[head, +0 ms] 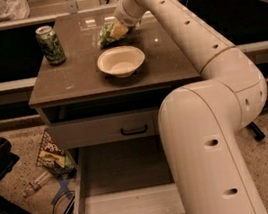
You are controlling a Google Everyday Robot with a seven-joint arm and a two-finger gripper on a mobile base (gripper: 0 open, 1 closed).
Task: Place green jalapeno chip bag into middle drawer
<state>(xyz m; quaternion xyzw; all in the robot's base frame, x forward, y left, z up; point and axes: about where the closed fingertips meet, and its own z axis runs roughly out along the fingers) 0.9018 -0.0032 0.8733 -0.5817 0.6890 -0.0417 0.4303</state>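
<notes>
- Nearest, pulled open low down: middle drawer [132, 208], bare floor showing, right part hidden behind the big white arm [207, 138].
- Beside it on the ground, left: dark snack bag [53, 154] and a fallen bottle [35, 184]; both outside the drawer, no hindrance.
- Above the drawer: shut drawer front [92, 132] with black handle, then the table [74, 83].
- On the tabletop, middle: white bowl [120, 60], directly between bag and front edge; probably best lifted over, not dragged past.
- Far left corner: green drink can [50, 45], well apart.
- At the back: green jalapeno chip bag [104, 35], lying just behind the bowl, gripper [120, 29] right over its middle; clamped on it or merely touching, cannot tell.
- Likely light, soft, crinkly, slippery foil; best pinched at a crimped end or fold, gently, contents brittle.
</notes>
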